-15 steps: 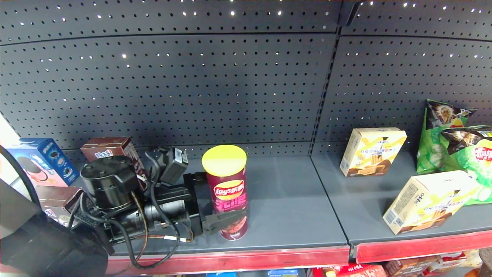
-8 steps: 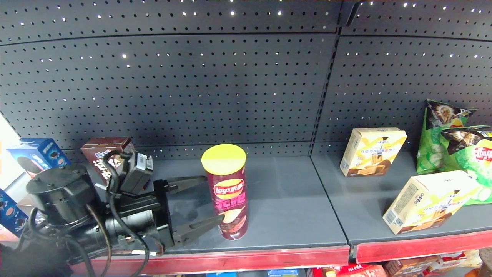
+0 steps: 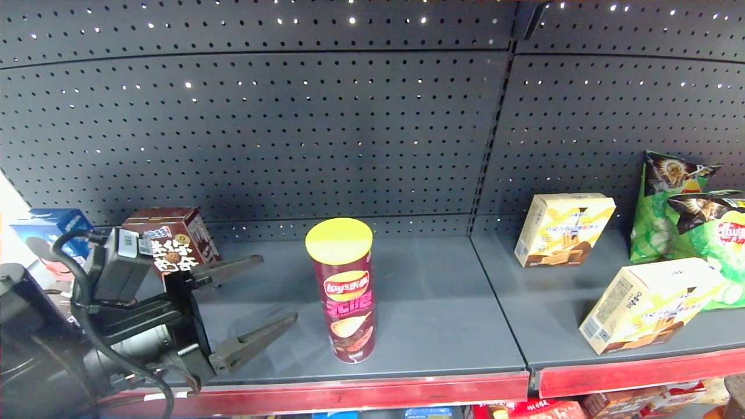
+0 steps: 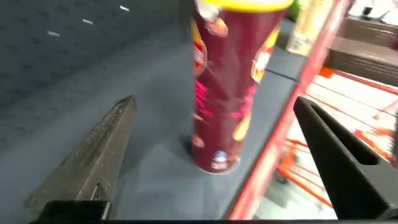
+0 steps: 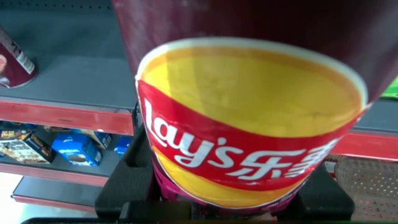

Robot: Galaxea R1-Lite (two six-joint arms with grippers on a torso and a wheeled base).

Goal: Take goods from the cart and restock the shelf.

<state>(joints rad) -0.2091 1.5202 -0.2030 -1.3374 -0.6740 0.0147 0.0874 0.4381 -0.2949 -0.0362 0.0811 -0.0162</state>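
Black left gripper (image 3: pixel 278 288) gapes wide at the left of the shelf (image 3: pixel 436 302), touching nothing. Just right of it, a maroon chip can (image 3: pixel 343 291) stands upright mid-shelf. Yellow boxes (image 3: pixel 561 230) lie farther right. The right gripper (image 5: pixel 249 162) clamps a second chip can (image 5: pixel 249 106) before the shelf edge.

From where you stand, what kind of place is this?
Probably a shop aisle: a pegboard-backed shelf with a red front edge, stocked with a chip can, snack boxes and green chip bags.
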